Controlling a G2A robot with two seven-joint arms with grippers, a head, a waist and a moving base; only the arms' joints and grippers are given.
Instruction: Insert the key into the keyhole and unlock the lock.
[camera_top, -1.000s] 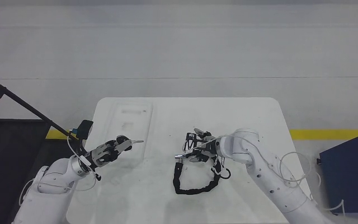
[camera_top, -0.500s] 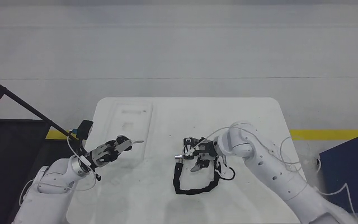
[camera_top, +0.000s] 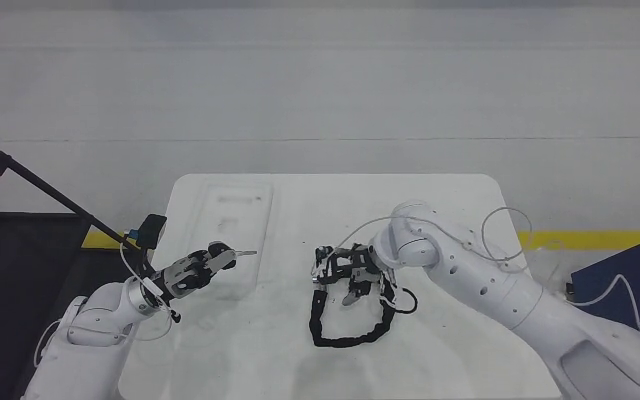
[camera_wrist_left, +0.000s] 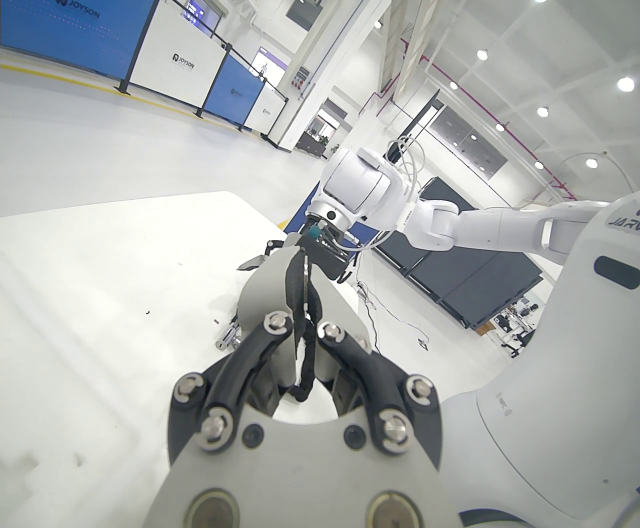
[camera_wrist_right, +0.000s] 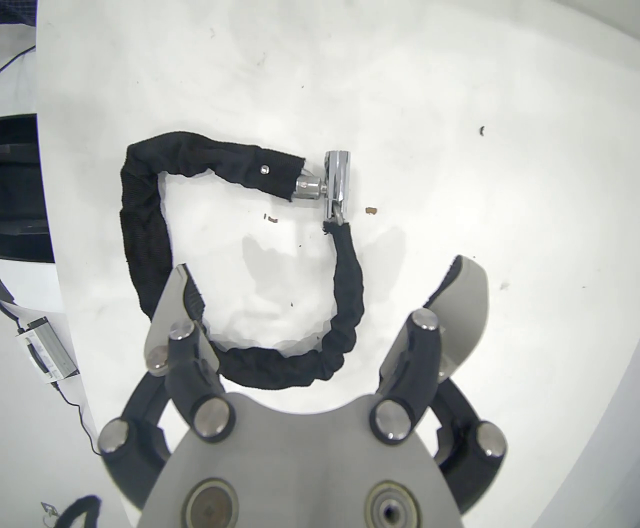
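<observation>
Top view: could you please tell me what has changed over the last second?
The right arm swung its elbow toward the far edge of the table, and the right gripper, fingers open, shifted slightly toward the left gripper above the chain lock. Nothing was grasped or released. The chain lock lies where it was, and the left gripper stayed put, shut on the key.

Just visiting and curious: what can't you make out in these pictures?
Keyhole: right wrist view shows the chrome lock cylinder side-on, no opening visible.
Small silver key: tiny in top view; left wrist view, hidden behind the shut left gripper.
Black fabric-sleeved chain: right wrist view, one stretch hidden behind the open right gripper.
</observation>
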